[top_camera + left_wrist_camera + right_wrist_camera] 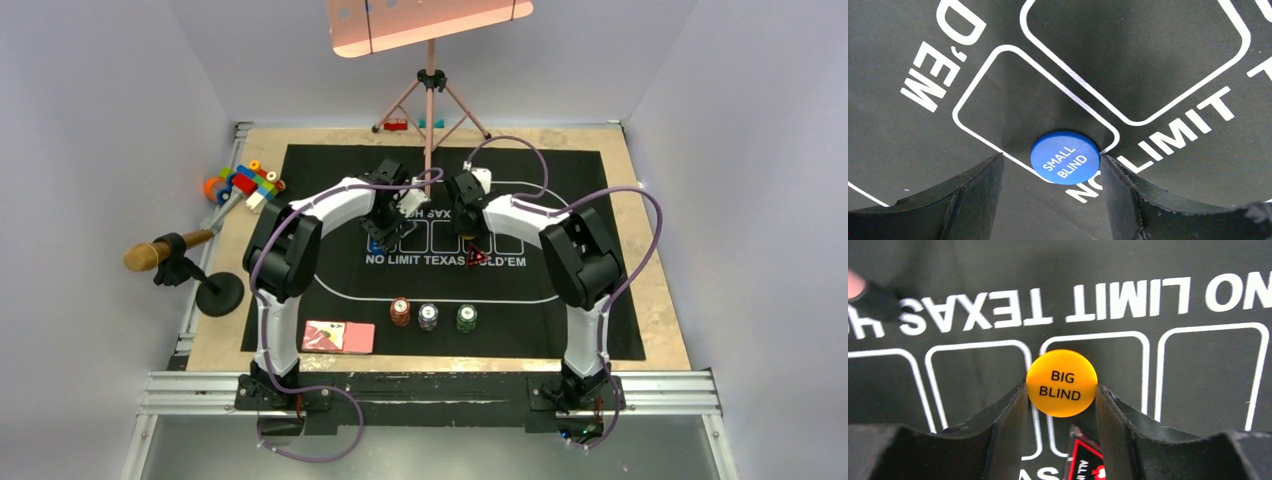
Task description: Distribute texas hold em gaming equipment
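Blue button (1065, 157) between left gripper (1052, 156) fingers (973, 200)

The top view is bright and evenly lit by diffuse light; the pale walls glow, the pink panel (430, 25) is nearly washed out, and the arms throw only faint shadows on the matte black mat (320, 200); the wrist views are dimmer; the left gripper (1052, 162) shades the mat around the blue button (1065, 158); print on the orange button (1062, 383) is crisp; the right gripper (1061, 390) looms dark and soft-edged; that view's top-left corner is blurred.
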You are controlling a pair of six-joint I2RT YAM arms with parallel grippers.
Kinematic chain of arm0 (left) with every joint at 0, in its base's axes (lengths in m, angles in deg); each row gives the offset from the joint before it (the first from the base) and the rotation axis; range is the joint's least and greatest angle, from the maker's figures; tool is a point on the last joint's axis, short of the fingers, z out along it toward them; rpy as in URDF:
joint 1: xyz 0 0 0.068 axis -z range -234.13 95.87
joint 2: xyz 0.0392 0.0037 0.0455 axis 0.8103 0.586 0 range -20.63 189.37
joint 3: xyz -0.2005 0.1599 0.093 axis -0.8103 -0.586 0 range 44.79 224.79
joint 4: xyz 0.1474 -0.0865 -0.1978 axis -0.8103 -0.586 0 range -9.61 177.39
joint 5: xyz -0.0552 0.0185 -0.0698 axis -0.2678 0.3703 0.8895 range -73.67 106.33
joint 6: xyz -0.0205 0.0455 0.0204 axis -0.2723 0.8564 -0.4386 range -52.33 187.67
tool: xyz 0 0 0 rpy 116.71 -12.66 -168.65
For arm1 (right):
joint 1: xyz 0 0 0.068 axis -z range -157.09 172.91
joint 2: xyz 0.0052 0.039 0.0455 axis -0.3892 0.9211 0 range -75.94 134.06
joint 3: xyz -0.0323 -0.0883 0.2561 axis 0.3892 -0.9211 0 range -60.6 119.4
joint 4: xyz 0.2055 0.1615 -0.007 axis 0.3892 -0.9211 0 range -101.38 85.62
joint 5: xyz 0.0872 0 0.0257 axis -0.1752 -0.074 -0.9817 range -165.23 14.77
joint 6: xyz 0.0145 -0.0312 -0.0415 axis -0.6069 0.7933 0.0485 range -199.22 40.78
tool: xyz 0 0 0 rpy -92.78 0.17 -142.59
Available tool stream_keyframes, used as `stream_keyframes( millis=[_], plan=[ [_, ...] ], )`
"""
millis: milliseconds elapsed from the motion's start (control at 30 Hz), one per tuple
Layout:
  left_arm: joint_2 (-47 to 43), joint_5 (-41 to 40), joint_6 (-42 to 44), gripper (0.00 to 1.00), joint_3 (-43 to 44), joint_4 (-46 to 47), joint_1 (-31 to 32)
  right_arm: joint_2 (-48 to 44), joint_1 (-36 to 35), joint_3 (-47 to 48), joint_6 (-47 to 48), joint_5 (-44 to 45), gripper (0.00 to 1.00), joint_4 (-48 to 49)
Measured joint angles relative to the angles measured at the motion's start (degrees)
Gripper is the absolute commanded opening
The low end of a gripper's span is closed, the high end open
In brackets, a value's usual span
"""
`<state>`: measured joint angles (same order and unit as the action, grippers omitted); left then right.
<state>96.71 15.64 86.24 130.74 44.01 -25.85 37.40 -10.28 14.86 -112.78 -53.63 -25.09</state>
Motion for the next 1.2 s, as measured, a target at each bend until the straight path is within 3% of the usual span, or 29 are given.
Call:
stream_keyframes(
  millis=[300,567,800,867,933,1000,1200],
  plan=[
    [-0.24,-3.39,0.07,0.57,-0.76,0.02,0.02,3.67,5.90,5.86,0.63,0.98,0.47,-2.82],
    [-3.96,-4.92,0.59,0.49,-6.43,2.56,0.52,6.80,8.59,11.06,1.81,1.01,0.47,-4.57],
    [-8.59,-5.53,0.72,0.46,-12.74,2.40,0.31,9.03,9.16,14.64,3.04,0.90,0.61,-4.68],
    [-9.60,-5.57,0.70,0.53,-13.73,2.16,0.17,9.01,9.18,14.64,3.21,0.42,0.65,-4.68],
    [-11.02,-5.44,0.72,0.70,-14.49,2.16,-0.02,8.68,9.20,14.27,3.21,-0.07,0.68,-4.35],
    [-12.81,-4.79,0.92,0.79,-14.64,1.92,-0.28,7.19,9.20,12.11,3.23,-0.50,0.69,-3.34],
    [-15.13,0.09,1.33,0.86,-8.50,1.36,-0.61,-1.11,9.20,3.30,3.13,-2.32,0.68,-1.79]
  ],
)
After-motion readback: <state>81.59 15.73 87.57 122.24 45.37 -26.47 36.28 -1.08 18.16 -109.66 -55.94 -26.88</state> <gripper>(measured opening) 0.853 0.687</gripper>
